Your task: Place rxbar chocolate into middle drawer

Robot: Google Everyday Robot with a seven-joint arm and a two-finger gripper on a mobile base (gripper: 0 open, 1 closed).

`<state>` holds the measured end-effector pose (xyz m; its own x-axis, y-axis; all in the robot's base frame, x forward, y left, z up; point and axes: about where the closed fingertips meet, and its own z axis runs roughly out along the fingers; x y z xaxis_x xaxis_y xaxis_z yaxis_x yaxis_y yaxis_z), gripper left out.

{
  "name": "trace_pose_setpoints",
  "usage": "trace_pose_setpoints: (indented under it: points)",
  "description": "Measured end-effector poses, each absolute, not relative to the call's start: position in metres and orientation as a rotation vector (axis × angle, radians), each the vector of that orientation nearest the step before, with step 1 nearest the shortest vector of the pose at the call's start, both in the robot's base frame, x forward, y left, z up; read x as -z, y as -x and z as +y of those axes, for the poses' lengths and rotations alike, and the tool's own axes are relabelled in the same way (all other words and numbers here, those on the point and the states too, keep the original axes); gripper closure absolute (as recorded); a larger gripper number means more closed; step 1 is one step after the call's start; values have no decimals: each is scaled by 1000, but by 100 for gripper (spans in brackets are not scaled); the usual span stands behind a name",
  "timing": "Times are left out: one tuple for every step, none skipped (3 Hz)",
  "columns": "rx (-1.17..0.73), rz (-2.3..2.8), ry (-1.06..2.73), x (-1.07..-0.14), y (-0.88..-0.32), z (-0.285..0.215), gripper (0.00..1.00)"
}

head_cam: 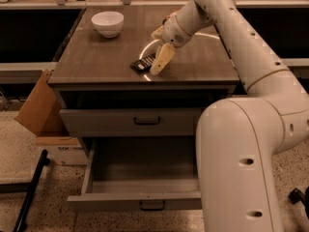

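Observation:
The rxbar chocolate point(142, 63), a flat black wrapper with white lettering, lies on the wooden cabinet top point(96, 62) near its front edge. My gripper point(161, 62) reaches down from the right and sits at the bar's right end, touching or almost touching it. The middle drawer point(145, 203), grey with a small dark handle, is pulled out wide below; its inside looks empty. My arm's large white body fills the right foreground and hides the drawer's right part.
A white bowl point(107, 23) stands at the back left of the top. The upper grey drawer point(120, 122) is closed. A cardboard box point(41, 110) leans at the cabinet's left. A black stand leg point(29, 192) lies on the floor at left.

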<state>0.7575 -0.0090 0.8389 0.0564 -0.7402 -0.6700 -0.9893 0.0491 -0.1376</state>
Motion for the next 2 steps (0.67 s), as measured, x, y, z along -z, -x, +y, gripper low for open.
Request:
trace_pose_setpoints:
  points:
    - [-555, 1759, 1738, -832, -759, -10, 0]
    - [-575, 1783, 1728, -824, -760, -12, 19]
